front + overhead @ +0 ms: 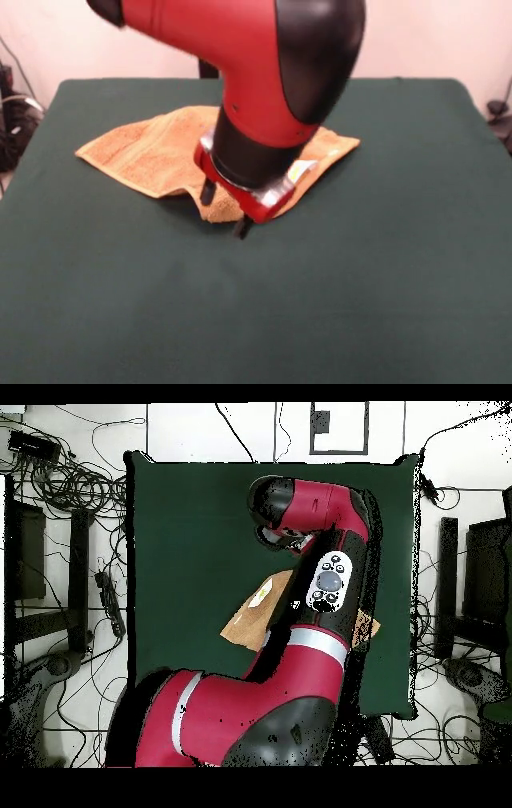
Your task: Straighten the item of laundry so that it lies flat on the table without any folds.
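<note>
Gripper [232, 210]: mounted under the red and black arm [264, 72], which comes down from the top of the front view and hides the middle of the towel. Two dark fingertips [208, 192] project below the red wrist plate — one in front of the towel's near folded edge, the other lower, over the bare cloth of the table. They are in the air, clear of the towel's near edge. The fingers stand well apart, and no cloth is pinched between them (the overhead view shows only the arm's body over that spot).

Towel [140, 152]: orange-tan terry cloth, lying on the far half of the table, roughly central from side to side. Not flat. One corner stretches out toward the picture's left in the front view, another pokes out to the right behind the arm, and a lump of folded cloth hangs toward the camera just under the wrist. A small white tag [302, 170] shows beside the wrist plate. In the overhead view only two patches of the towel [250, 624] show on either side of the arm, with the pale tag on one.

Table [360, 280]: dark green covering — the near half bare, as are both side margins.
</note>
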`<state>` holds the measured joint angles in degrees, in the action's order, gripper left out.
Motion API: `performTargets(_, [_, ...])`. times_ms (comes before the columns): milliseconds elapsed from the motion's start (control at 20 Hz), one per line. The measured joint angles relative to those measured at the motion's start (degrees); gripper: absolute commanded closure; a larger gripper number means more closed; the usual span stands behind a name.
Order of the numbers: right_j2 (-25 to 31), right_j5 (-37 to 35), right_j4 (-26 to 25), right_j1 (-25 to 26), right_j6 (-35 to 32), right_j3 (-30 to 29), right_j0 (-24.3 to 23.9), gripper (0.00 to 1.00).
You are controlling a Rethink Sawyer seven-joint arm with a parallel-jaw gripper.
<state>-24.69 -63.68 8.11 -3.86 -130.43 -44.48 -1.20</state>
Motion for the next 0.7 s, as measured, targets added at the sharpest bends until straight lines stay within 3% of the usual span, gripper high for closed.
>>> performTargets(700, [-3.5, -9.0, 0.9, 9.6, -6.6, 6.6, 1.2, 0.0])
